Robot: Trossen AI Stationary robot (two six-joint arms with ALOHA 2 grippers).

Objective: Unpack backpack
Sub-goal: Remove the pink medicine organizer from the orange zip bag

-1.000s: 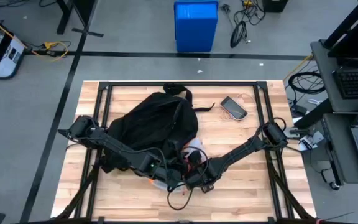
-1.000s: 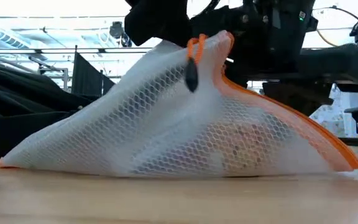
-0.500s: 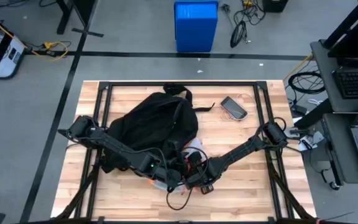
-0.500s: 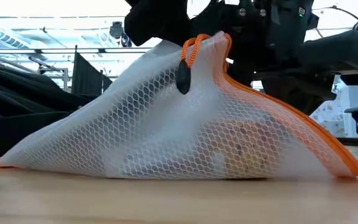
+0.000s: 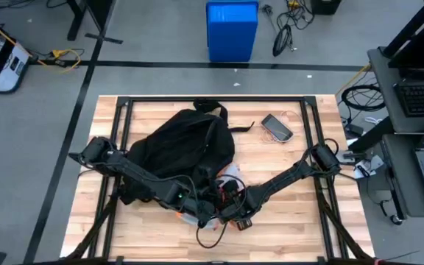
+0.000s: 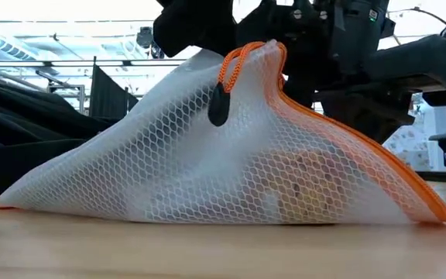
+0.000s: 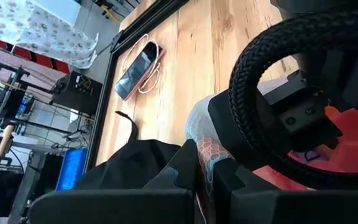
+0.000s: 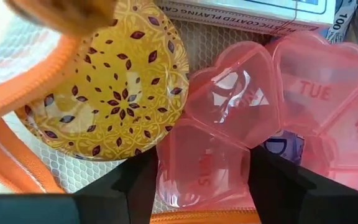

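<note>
- While the left gripper [image 7: 205,180] pinches the white mesh of the pouch [image 6: 231,155] between its pressed-together fingers, the hold looks like thin fabric only, so lift slowly.
- Right gripper [image 8: 197,180] sits inside the pouch mouth, fingers spread either side of the pink heart-shaped pill organiser [image 8: 272,118]; its SUN compartment is clamped.
- Just beside the organiser lies a yellow patterned disc [image 8: 110,93]. Hold the organiser alone, or the disc may get dragged along.
- Orange zipper edge [image 6: 339,139] and its hanging pull [image 6: 218,105] are right at both grippers; keep the edge taut and clear of the right fingers on exit.
- Pouch base rests on the table [image 5: 285,177]; the left needs to hold it up and open.
- Behind the two grippers, on the left arm's side, lies the backpack [image 5: 182,143], slumped on the table.
- Phone [image 5: 277,126] sits well beyond the grippers, out of the way.
</note>
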